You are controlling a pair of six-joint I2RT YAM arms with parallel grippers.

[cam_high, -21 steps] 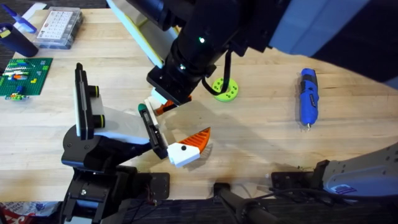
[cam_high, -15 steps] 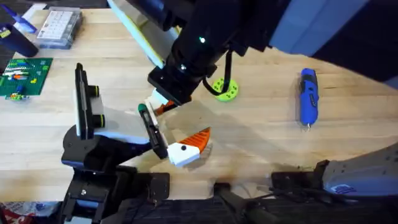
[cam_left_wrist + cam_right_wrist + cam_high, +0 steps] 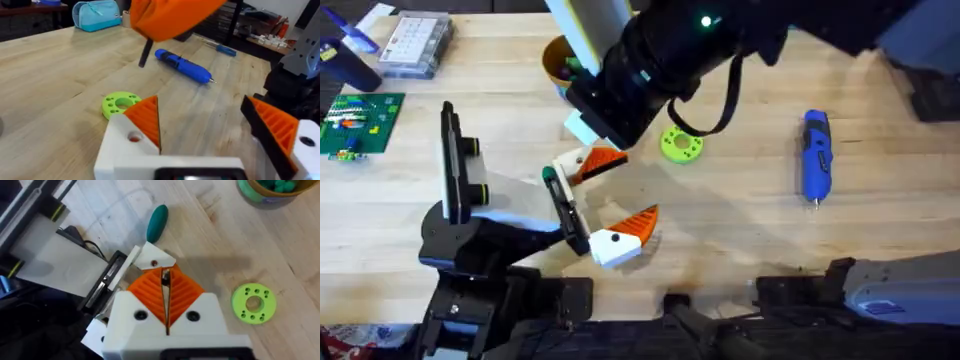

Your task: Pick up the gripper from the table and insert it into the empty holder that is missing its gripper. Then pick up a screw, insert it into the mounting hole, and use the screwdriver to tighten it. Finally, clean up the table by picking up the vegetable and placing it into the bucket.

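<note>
The gripper point(image 3: 590, 163), a white block with an orange wedge, sits at the far end of the black bar point(image 3: 565, 212) on my left arm. Its mounting hole point(image 3: 134, 137) looks empty. The twin piece point(image 3: 622, 238) sits at the bar's near end, so my left gripper point(image 3: 605, 200) stands open. Just above the block hovers my right gripper point(image 3: 166, 282), shut on a short dark screw point(image 3: 144, 54). A dark green vegetable point(image 3: 157, 222) lies by the bar's end. The blue screwdriver point(image 3: 815, 155) lies at the right. The yellow-orange bucket point(image 3: 553, 62) stands at the back.
A lime-green disc point(image 3: 681, 145) with holes lies between the bar and the screwdriver. At the back left are a clear parts case point(image 3: 415, 42) and a green board point(image 3: 355, 122). The right arm hangs over the table's middle.
My right gripper has lifted off the white-and-orange piece and moved toward the back, uncovering that piece and the bucket. The left arm has stayed put.
</note>
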